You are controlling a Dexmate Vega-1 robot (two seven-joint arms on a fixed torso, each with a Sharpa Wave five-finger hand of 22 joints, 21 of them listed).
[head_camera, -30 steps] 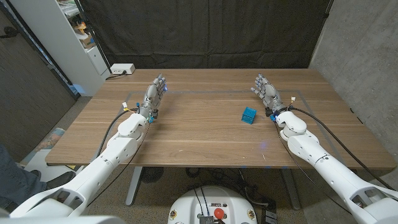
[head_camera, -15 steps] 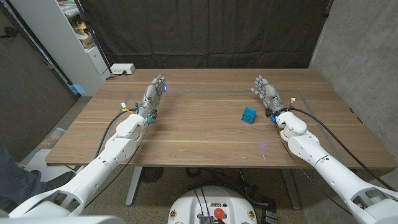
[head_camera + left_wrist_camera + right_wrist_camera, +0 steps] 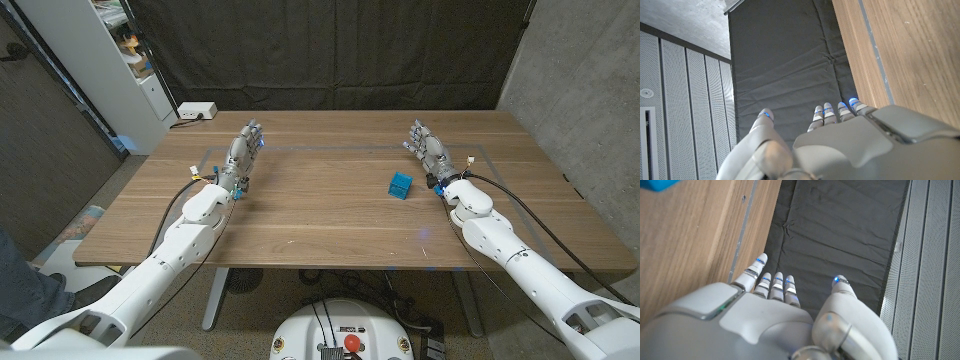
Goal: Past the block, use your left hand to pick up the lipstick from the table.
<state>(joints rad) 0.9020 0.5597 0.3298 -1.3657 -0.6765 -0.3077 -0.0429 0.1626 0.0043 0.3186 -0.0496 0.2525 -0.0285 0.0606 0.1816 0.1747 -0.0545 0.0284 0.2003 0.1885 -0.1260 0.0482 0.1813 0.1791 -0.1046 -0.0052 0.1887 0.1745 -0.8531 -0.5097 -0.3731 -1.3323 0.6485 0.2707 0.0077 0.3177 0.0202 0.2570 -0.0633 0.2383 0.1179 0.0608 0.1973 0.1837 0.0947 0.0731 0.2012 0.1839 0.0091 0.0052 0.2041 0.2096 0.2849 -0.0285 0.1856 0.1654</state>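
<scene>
A small blue block (image 3: pixel 400 184) sits on the wooden table (image 3: pixel 320 225), right of centre. My left hand (image 3: pixel 243 155) stands at the far left of the table with its fingers stretched out and apart, holding nothing. Seen from its own wrist, the left hand (image 3: pixel 840 145) reaches along the table edge toward the black curtain. My right hand (image 3: pixel 425 148) stands just right of the block and a little beyond it, fingers straight, empty. In the right wrist view the right hand (image 3: pixel 770 320) is spread and a corner of the block (image 3: pixel 657 184) shows.
A thin blue tape line (image 3: pixel 330 148) runs across the table's far part. A white power strip (image 3: pixel 196 111) lies on the back left corner beside a white shelf (image 3: pixel 130 60). A black curtain (image 3: pixel 330 50) hangs behind the table.
My left arm has edged slightly to the left. The block and the right hand have stayed where they were.
</scene>
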